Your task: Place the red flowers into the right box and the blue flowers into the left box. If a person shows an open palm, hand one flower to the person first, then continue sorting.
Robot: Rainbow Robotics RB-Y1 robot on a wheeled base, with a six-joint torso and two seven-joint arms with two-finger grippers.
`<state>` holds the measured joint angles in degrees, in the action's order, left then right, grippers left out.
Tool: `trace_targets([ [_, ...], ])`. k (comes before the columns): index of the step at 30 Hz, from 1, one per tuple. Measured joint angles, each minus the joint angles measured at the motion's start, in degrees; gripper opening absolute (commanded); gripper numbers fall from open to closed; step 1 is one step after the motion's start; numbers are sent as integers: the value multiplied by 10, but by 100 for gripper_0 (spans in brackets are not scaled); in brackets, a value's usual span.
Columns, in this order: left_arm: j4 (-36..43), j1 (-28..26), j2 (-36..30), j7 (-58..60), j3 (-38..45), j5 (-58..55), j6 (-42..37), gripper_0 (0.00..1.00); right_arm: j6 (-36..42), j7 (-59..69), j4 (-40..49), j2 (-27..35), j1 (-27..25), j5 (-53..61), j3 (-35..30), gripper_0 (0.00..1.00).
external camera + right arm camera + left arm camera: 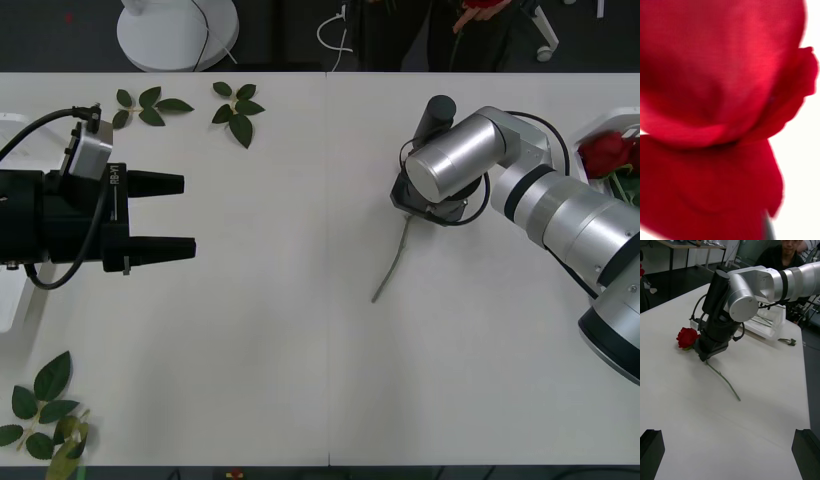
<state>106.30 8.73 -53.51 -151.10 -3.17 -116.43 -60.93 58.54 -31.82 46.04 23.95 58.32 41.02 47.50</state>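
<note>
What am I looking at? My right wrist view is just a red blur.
Observer: A red rose's bloom. The rose lies on the table, and the right hand is down over its stem, just behind the bloom.
Operator: Where is the right box from there?
Observer: The right box sits at the table's right edge, with red roses inside.
Operator: And the left hand?
Observer: The left hand hovers open over the table's left side, holding nothing.

Robot lab: white test table [300, 380], workbench [688, 244] behind (dark floor).
</note>
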Motion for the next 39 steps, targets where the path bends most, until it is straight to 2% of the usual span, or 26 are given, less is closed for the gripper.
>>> trace_targets([
  [8, -13, 0, -98, -1, -48, -182, 36, 100, -6, -3, -13, 0, 7, 14, 2, 0],
  [13, -12, 0, -111, -1, -56, -215, 49, 100, 2, -137, -18, 17, 16, 94, 2, 0],
  [16, -11, 0, -111, -1, -56, -223, 49, 100, 43, -184, 3, 41, 16, 132, 2, 0],
  [21, -4, 0, -111, -1, -56, -232, 59, 100, 95, -256, 94, 119, 16, 193, -1, 0],
  [26, -3, 0, -111, -1, -56, -232, 60, 100, 99, -382, 159, 201, 16, 254, -18, 0],
  [33, -3, 0, -111, -1, -56, -233, 61, 100, 102, -542, 247, 331, 16, 277, -31, 0],
  [39, -2, 0, -111, -1, -56, -233, 61, 100, 107, -571, 273, 440, 16, 305, -31, 0],
])
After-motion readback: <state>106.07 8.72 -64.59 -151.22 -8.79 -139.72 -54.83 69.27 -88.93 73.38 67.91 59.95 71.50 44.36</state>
